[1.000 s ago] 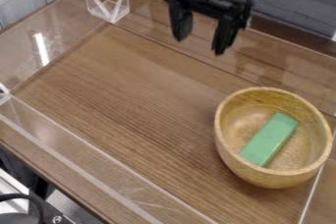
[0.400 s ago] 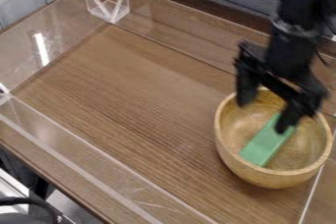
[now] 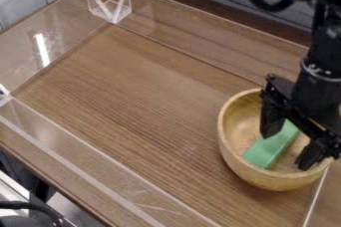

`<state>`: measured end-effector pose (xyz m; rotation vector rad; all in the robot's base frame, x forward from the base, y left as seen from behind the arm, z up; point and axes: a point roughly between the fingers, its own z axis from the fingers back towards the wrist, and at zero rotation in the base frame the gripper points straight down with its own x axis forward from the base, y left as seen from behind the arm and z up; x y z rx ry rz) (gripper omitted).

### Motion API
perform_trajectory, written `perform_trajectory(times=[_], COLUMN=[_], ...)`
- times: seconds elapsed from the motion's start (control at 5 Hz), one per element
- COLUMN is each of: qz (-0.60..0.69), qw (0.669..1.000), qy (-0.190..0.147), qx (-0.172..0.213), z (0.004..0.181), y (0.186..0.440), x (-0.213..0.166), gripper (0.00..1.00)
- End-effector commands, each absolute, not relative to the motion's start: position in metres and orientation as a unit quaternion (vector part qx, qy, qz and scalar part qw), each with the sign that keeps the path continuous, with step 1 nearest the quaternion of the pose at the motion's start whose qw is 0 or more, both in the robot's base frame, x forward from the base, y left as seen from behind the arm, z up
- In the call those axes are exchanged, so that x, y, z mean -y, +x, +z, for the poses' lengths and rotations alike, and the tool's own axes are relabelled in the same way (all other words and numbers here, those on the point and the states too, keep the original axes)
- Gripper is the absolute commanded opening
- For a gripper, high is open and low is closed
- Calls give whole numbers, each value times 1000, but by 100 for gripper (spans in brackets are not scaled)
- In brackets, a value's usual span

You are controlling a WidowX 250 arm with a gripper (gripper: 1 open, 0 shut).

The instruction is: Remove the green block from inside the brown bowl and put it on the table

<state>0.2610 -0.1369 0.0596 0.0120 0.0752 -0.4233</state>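
Camera view: gripper [image 3: 297,139] is hanging at lower right with jaws spread wide, straddling the green block [image 3: 270,148], which is lying inside the brown bowl [image 3: 237,160] on the table [image 3: 134,92]. Nothing gripped.

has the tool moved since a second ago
Yes. The tool has gone from the table's far edge down to the bowl, its open fingers now either side of the green block.
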Motion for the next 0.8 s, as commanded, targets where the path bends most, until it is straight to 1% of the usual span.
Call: perform_trajectory(times=[0.0, 0.6], qz=[-216, -219], qw=[976, 976], qy=[1, -3], qx=[-16, -16], z=[65, 57], y=[266, 268], x=[137, 129], gripper=[100, 100])
